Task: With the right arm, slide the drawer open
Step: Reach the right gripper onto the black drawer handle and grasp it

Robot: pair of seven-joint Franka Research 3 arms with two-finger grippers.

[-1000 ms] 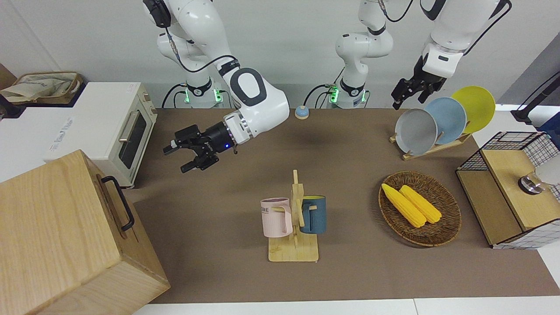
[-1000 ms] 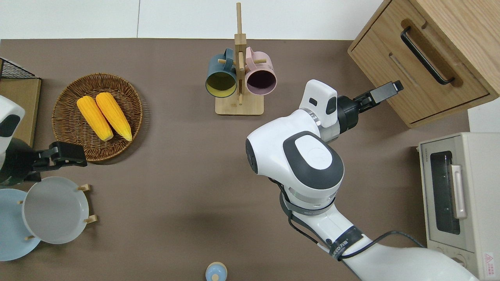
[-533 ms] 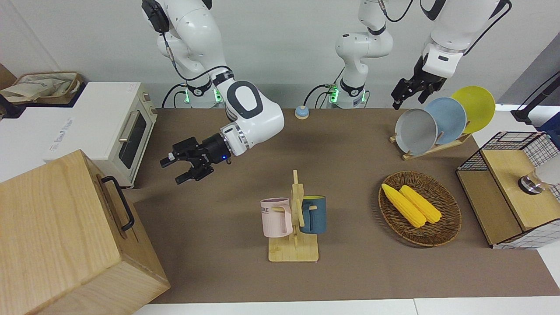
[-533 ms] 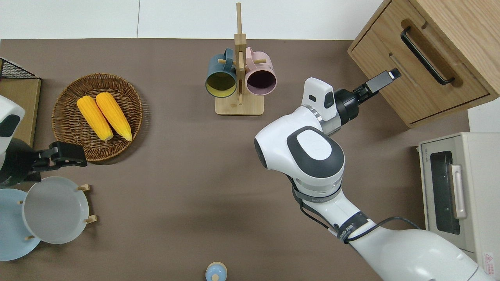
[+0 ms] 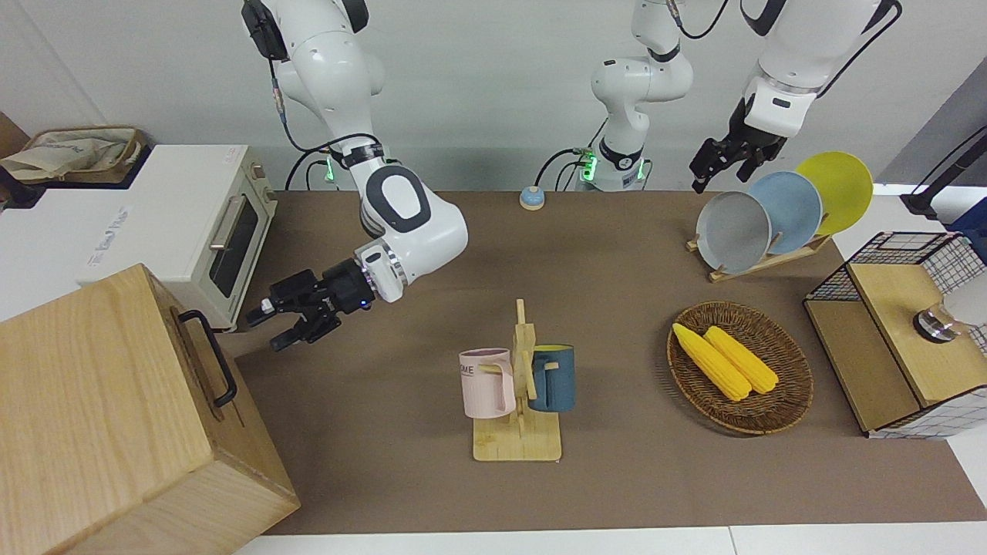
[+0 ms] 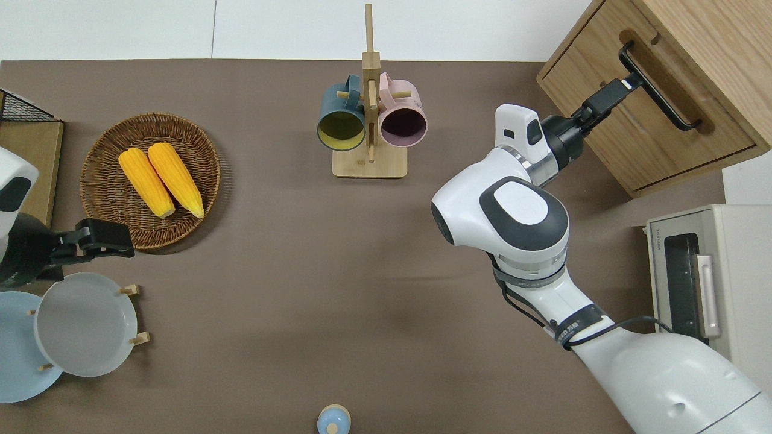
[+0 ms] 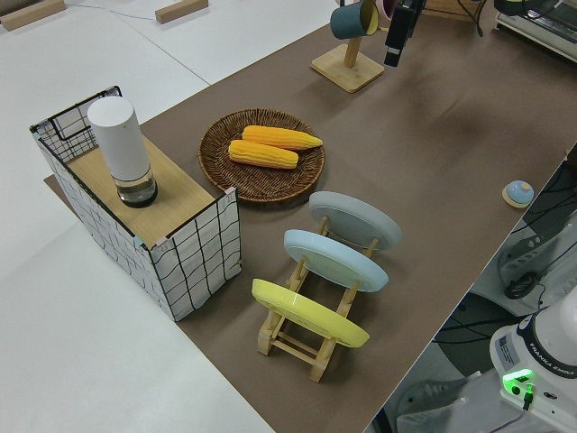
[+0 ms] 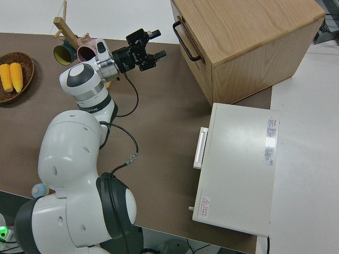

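Black and with a small blue light at its wrist end, the right arm's tool [image 5: 270, 325] reaches sideways with its two fingers spread apart and nothing between them, pointing at the front of the drawer [image 6: 639, 129]. From overhead, the fingertips sit just at the end of the drawer's black bar handle [image 6: 657, 86] that lies farther from the robots; whether they touch it cannot be told. The drawer looks closed, flush in the face of a large pale wooden cabinet [image 5: 108, 416] standing at the right arm's end of the brown bench [image 5: 617, 478]. Nearer to the robots than the cabinet stands a white toaster oven [image 5: 193, 231] with a silver handle. Toward the middle of the bench, a wooden mug stand [image 5: 518, 432] carries a pink mug [image 5: 487, 383] and a blue mug [image 5: 554, 378]. Toward the left arm's end sits a wicker basket [image 5: 786, 408] holding two ears of corn [image 5: 725, 361]. The left arm is parked, and its tool [image 5: 721, 162] is spread wide open.
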